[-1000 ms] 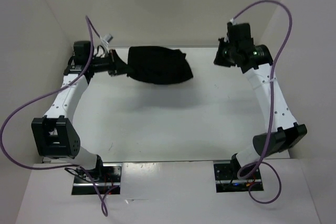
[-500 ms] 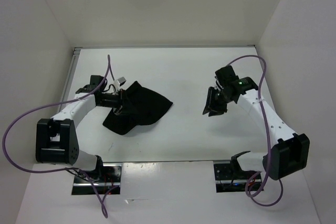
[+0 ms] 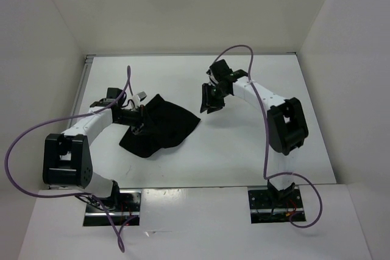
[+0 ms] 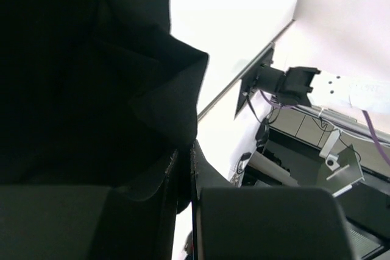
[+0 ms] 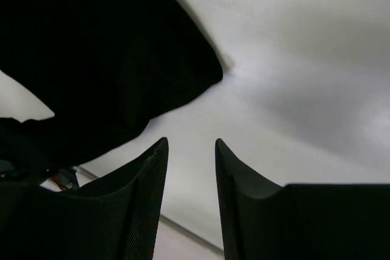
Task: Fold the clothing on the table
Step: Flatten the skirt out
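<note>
The clothing (image 3: 164, 125) is a crumpled black heap on the left half of the white table (image 3: 244, 150). My left gripper (image 3: 136, 120) is at the heap's left side, shut on a fold of it. In the left wrist view the fabric (image 4: 79, 77) fills the upper left and runs down between the nearly closed jaws of that gripper (image 4: 185, 151). My right gripper (image 3: 210, 103) hovers just right of the clothing's right corner, open and holding nothing. In the right wrist view the gripper (image 5: 189, 145) has bare table (image 5: 292, 89) showing between its fingers, and the clothing (image 5: 91, 53) lies ahead to the left.
White walls (image 3: 55, 41) enclose the table on the left, back and right. A thin metal strip (image 3: 84, 83) runs along the left edge. Purple cables (image 3: 24, 144) loop off both arms. The arm bases (image 3: 113, 202) sit at the near edge.
The right arm swung from the back right corner across to the clothing's right corner and its jaws opened. The left gripper brought the clothing down from the back to the near left.
</note>
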You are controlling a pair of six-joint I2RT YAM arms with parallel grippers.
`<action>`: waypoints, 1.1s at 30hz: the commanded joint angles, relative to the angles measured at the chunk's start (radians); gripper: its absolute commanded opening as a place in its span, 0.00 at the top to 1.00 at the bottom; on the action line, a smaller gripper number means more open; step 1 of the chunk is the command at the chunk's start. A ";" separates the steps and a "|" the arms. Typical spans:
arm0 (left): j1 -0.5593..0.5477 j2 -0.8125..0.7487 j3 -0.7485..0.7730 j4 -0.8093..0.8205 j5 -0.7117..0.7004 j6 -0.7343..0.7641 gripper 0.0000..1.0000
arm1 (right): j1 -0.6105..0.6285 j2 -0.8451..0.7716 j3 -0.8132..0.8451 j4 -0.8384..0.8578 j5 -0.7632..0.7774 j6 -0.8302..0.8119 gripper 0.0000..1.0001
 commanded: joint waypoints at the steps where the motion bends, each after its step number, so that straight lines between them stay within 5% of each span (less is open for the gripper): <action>1: -0.002 0.012 0.023 -0.019 -0.031 -0.011 0.85 | 0.015 0.077 0.148 0.082 -0.029 -0.118 0.58; 9: -0.002 0.030 0.012 -0.029 -0.020 -0.011 0.85 | 0.015 0.289 0.337 0.061 -0.127 -0.262 0.58; 21: -0.002 0.049 0.003 -0.010 -0.011 -0.031 0.85 | 0.042 0.392 0.361 0.042 -0.267 -0.336 0.58; 28: -0.002 0.067 0.003 -0.001 -0.011 -0.031 0.85 | 0.051 0.401 0.329 0.042 -0.319 -0.347 0.75; 31: -0.002 0.067 0.003 -0.001 -0.011 -0.031 0.85 | 0.051 0.378 0.308 0.042 -0.306 -0.356 0.98; 33: -0.002 0.067 0.003 -0.001 -0.011 -0.031 0.85 | 0.051 0.352 0.279 0.051 -0.243 -0.356 1.00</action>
